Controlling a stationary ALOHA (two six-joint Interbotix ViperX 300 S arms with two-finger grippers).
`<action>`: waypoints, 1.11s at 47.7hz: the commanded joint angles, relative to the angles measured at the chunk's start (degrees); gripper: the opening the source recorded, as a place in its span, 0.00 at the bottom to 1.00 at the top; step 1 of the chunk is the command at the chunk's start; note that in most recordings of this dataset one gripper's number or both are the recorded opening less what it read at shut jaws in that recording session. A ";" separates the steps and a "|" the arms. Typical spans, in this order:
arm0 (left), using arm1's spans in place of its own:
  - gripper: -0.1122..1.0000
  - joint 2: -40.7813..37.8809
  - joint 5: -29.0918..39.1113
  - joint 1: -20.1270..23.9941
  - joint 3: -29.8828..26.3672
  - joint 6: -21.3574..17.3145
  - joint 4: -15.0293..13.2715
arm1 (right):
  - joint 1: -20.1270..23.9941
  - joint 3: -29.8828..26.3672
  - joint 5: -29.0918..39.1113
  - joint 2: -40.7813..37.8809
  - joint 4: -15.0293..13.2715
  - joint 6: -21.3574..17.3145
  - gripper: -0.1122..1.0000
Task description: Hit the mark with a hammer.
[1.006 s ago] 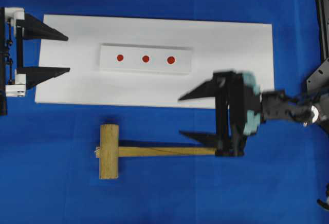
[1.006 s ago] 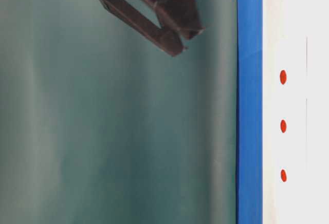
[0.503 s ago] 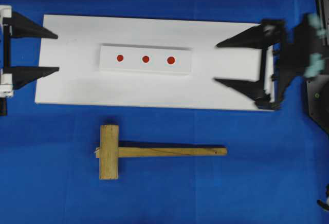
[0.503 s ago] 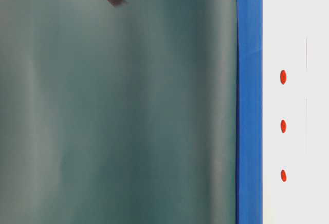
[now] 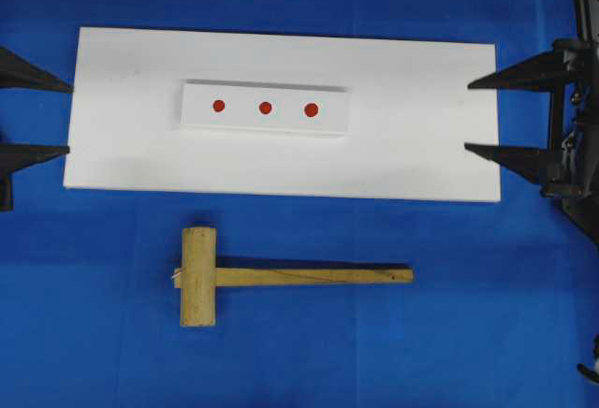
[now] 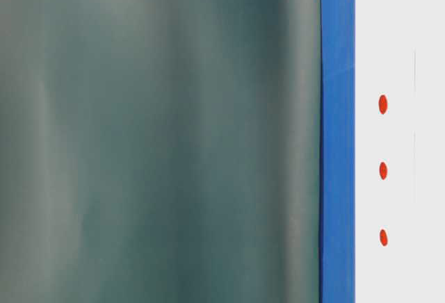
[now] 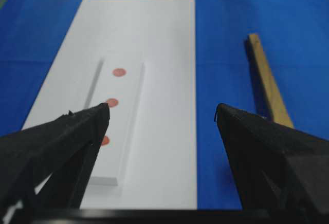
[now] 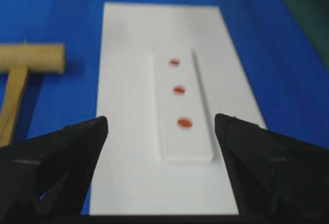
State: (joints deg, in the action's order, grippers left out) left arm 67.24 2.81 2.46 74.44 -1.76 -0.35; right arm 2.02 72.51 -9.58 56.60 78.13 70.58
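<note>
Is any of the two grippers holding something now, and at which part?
Nothing is held. The left gripper and the right gripper both stand with open, empty jaws at the ends of the white board. The hammer lies alone on the blue cloth.

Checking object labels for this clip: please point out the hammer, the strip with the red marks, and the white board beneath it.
hammer (image 5: pixel 197 276): overhead view, on the cylindrical wooden head.
strip with the red marks (image 5: pixel 241 108): overhead view, on bare white between the left and middle dots.
white board (image 5: pixel 412 118): overhead view, on its bare right part.
</note>
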 commanded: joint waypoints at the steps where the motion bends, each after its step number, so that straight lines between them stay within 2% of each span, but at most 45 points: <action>1: 0.84 0.97 -0.18 -0.97 0.35 -0.18 0.26 | -0.09 0.62 0.79 -0.18 0.97 -0.09 0.80; 15: 0.83 2.02 -1.49 -3.78 3.25 -4.22 0.35 | -0.09 3.52 0.79 0.00 1.58 -0.09 0.77; 53: 0.81 1.76 -1.14 -3.69 4.22 -3.69 0.00 | -0.09 3.78 0.09 0.70 1.58 -0.09 0.77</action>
State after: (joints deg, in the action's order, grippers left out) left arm 69.70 1.93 -1.05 79.37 -5.54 -0.26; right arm 2.02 76.99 -9.14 57.48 79.63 70.58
